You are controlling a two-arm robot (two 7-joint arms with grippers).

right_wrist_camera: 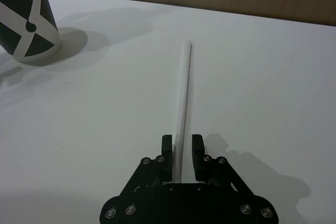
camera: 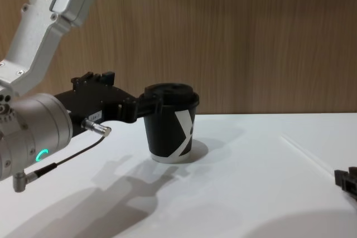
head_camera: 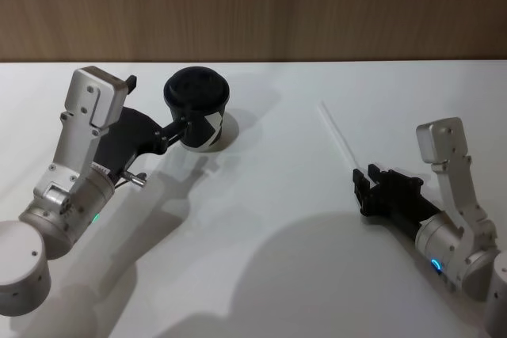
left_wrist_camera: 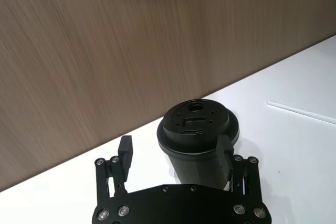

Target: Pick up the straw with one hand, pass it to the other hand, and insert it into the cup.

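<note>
Head view: lower right, right gripper holds jaws apart astride the straw end, poised to pinch; left gripper, jaws apart, noses against the cup, likely steadying it.

Silver-white arms, black left gripper, black right gripper — blue ring light.

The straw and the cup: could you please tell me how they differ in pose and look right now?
The straw lies flat on the table, while the cup stands upright. The straw is white, long and thin; the cup is black and squat, with a lid and a white mark. The straw's near end is at the right gripper; the cup sits within the open left gripper. Both rest on the table.
</note>
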